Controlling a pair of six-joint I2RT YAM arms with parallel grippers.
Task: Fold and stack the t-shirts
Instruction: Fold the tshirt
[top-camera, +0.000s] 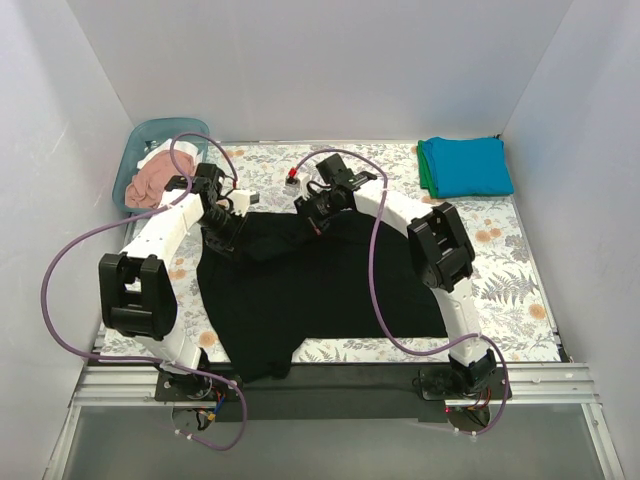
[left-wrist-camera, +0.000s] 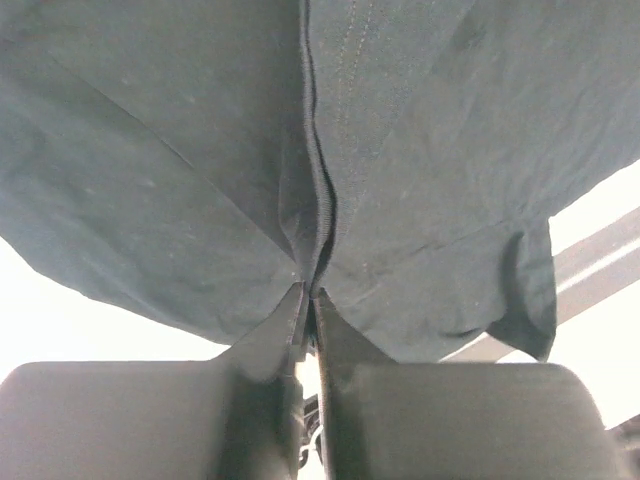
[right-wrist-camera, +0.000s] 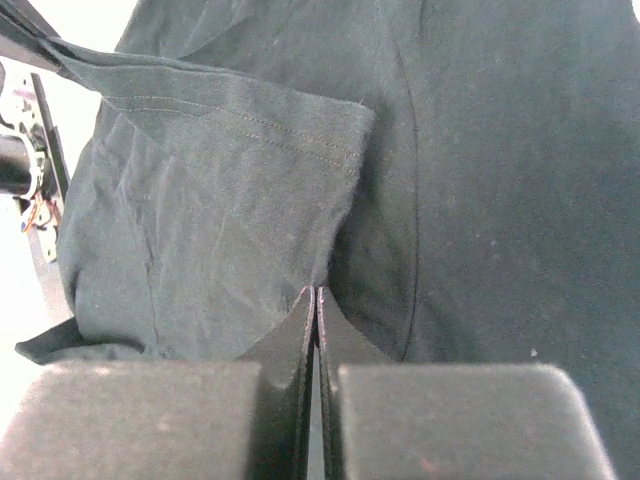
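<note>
Black cotton is your concern now: the black t-shirt (top-camera: 320, 290) is lying spread across the middle of the table (top-camera: 510, 290). Its near left corner is reaching the near edge and seems to be spilling over it. Its far edge is bunching where both arms are meeting it.

Your left gripper (left-wrist-camera: 310, 292) is clamping a seam ridge of the cloth. Your right gripper (right-wrist-camera: 317, 292) is pinching a fold beside a stitched sleeve hem. The jaws of each are showing almost no gap.

Both bites are looking thin, so the cloth could be slipping free if you are pulling fast or unevenly. The 2 grippers are sitting near each other toward the far left, so a fold carried from there is risking a skewed crease and a knock between the wrists. The corner at the near edge is likely to be dragging.

At the far right corner a teal-blue shirt (top-camera: 470, 168) is lying on a green shirt (top-camera: 424, 170). At the far left corner a pink shirt (top-camera: 152, 182) is sitting in the teal tub (top-camera: 165, 124), and the purple cable (top-camera: 195, 135) looping above it could be snagging the rim.
</note>
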